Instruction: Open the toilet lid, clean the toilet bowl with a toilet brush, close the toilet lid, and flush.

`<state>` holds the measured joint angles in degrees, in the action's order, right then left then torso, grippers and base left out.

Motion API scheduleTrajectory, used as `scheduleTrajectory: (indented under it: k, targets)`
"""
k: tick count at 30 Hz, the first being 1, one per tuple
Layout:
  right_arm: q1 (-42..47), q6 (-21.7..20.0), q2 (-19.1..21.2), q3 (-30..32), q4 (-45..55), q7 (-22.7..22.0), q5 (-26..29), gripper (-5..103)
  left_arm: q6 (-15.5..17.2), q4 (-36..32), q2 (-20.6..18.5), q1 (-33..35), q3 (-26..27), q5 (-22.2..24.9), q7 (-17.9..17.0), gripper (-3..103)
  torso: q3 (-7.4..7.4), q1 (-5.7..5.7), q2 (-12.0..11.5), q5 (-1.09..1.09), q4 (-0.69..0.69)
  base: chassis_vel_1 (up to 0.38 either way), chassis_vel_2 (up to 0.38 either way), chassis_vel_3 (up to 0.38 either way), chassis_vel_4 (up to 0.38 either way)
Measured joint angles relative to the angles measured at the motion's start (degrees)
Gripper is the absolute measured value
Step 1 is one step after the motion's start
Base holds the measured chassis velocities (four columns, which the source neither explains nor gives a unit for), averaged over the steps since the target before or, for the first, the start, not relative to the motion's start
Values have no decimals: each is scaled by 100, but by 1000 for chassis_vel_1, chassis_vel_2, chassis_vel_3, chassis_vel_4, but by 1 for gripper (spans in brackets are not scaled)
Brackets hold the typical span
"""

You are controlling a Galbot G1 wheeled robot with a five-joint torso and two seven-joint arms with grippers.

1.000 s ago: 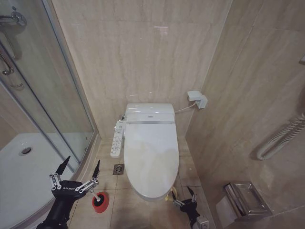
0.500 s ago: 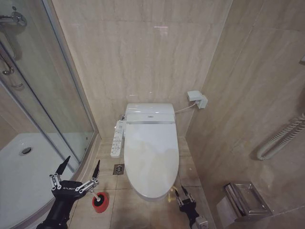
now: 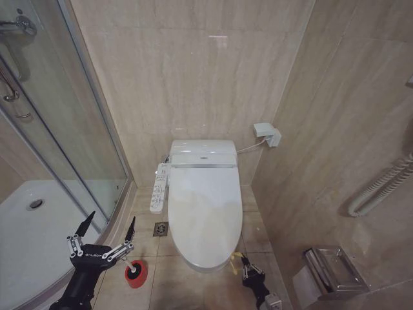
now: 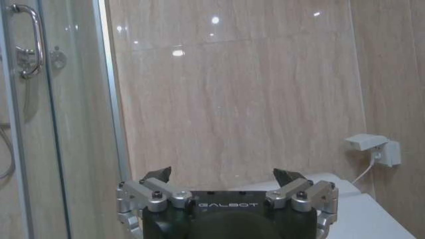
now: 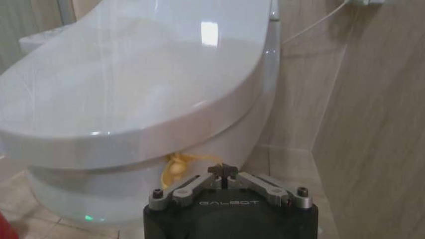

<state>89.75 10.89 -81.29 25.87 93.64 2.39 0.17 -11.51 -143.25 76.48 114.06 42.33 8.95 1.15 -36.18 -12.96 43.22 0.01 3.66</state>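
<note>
The right gripper [image 3: 248,265] sits low by the front right of the toilet, its two black fingertips pressed together in the right wrist view [image 5: 224,171], right at the yellow loop [image 5: 176,167] that hangs from the front edge of the toilet lid [image 3: 205,213]. Whether the tips actually pinch the loop cannot be told; the loop shows just beside and beyond them, under the lid's rim. The lid lies flat and closed over the toilet bowl [image 5: 99,196], whose white outer wall shows beneath it (a small green light glows near its base). Along the toilet's left side runs the white button panel [image 3: 159,187], and at the back a cable leads to a white wall box [image 3: 268,134].

The left gripper [image 3: 108,230] hangs at the lower left, near the glass shower door [image 3: 58,129], with its fingers spread wide and nothing between them; the left wrist view shows the same spread [image 4: 224,175]. Just below and beside it on the floor tiles stands the red holder cup [image 3: 135,274] with the toilet brush [image 3: 130,265] in it, only a short piece of the white handle showing. A floor drain [image 3: 161,228] lies between the cup and the toilet. At the lower right corner, a metal paper holder [image 3: 330,270] is fixed to the wall.
</note>
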Motion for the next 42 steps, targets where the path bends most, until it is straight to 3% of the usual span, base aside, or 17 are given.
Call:
scheduleTrajectory:
  k: [10,18,28,34,42]
  targets:
    - [365,148,38,398,711,110,585,0,0,0,0,0,0,0,0,100,0,0,0,2,-1,0,0,0,0]
    - [740,-52,15,607,1936,107,1298,0,0,0,0,0,0,0,0,100,0,0,0,-1,2,0,0,0,0]
    - [379,-593,228,902,3299,-119,1823,0,0,0,0,0,0,0,0,100,0,0,0,-2,-1,0,0,0,0]
    - [-6,-1377,432,985,4200,-534,2479,0,0,1,0,0,0,0,0,100,0,-1,0,-2,0,0,0,0,0]
    - [-536,-1728,614,1098,4385,-728,3109,0,0,0,0,0,0,0,0,100,-1,-1,-1,-1,-1,0,0,0,0]
